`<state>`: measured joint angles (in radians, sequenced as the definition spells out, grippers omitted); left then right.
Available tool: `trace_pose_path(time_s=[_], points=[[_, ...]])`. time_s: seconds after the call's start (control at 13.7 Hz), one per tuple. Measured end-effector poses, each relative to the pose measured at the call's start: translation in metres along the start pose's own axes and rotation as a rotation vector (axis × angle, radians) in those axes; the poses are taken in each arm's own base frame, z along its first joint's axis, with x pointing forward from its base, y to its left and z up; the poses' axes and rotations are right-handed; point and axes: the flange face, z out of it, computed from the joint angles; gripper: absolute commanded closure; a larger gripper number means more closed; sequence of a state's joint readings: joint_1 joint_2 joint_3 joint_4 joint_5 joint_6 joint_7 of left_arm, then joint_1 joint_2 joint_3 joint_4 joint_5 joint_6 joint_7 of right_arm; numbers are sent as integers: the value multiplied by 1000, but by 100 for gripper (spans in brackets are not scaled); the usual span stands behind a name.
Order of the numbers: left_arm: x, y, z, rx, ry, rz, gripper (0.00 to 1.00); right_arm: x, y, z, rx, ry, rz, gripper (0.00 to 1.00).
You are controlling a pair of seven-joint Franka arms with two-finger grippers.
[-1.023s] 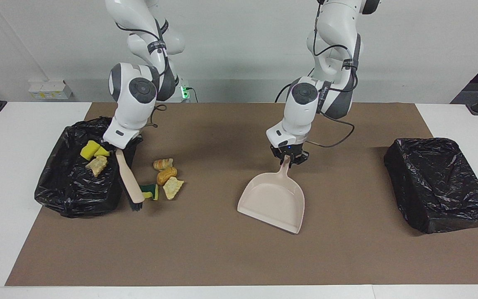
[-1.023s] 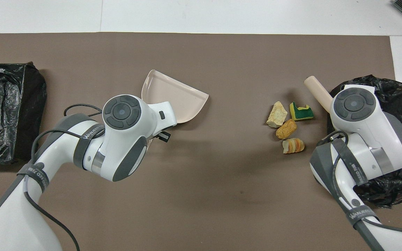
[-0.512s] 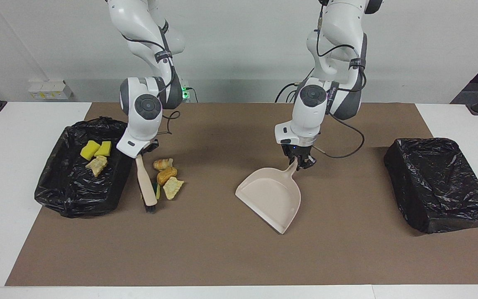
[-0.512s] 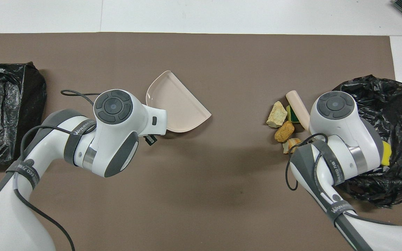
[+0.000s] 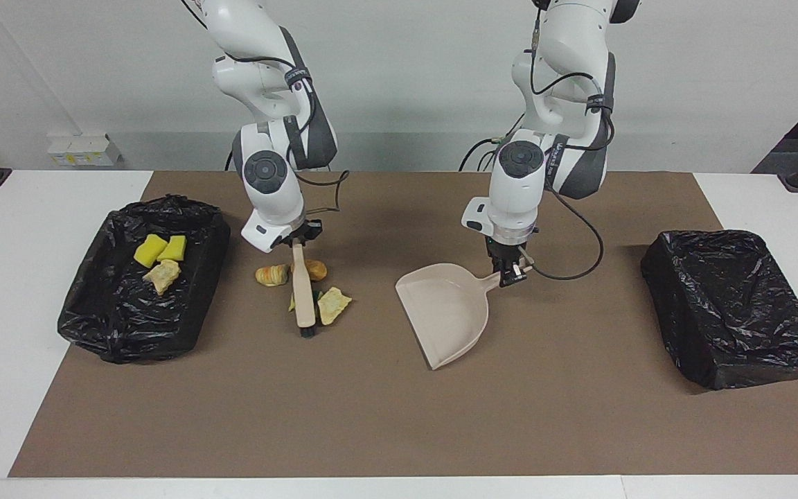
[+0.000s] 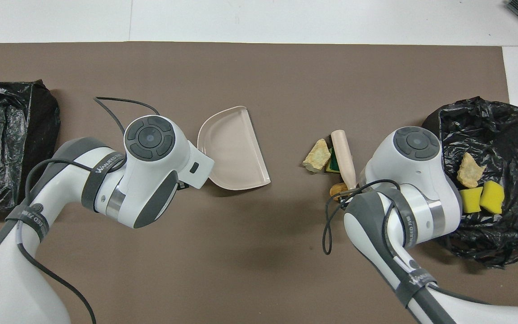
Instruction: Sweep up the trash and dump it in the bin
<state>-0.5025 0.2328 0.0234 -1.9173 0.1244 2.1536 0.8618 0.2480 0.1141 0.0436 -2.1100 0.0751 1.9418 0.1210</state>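
Observation:
My right gripper point(image 5: 296, 244) is shut on the handle of a beige brush point(image 5: 304, 294), whose bristles rest on the brown mat among the trash. Around the brush lie a striped bread piece point(image 5: 272, 274), an orange piece point(image 5: 315, 268), a tan chunk point(image 5: 334, 305) and a green-and-yellow sponge point(image 6: 331, 166), partly hidden by the brush. My left gripper point(image 5: 511, 274) is shut on the handle of the pink dustpan point(image 5: 444, 312), which rests on the mat with its mouth facing the scraps. In the overhead view both grippers are hidden under their wrists.
A black-lined bin point(image 5: 129, 333) at the right arm's end holds two yellow sponge chunks point(image 5: 151, 249) and a tan piece point(image 5: 162, 276). A second black-lined bin point(image 5: 731, 312) sits at the left arm's end. Cables hang from both wrists.
The right arm swung the brush away from the bin toward the dustpan, pushing the scraps along. The left arm turned the dustpan so its mouth faces them.

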Motion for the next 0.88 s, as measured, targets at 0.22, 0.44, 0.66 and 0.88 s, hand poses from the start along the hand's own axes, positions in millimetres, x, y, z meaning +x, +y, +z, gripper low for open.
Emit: trace_pose_path(time_s=[0.22, 0.44, 0.66, 0.88], points=[[11, 9, -1, -4, -4, 82, 100, -6, -47, -1, 89, 10, 28, 100], [21, 23, -4, -16, -14, 116, 100, -4, -49, -27, 108, 23, 55, 100], [30, 41, -4, -23, -20, 149, 100, -22, 5, -70, -45, 15, 73, 100], [32, 50, -3, -27, -23, 164, 100, -48, 42, -68, -228, -4, 70, 100]])
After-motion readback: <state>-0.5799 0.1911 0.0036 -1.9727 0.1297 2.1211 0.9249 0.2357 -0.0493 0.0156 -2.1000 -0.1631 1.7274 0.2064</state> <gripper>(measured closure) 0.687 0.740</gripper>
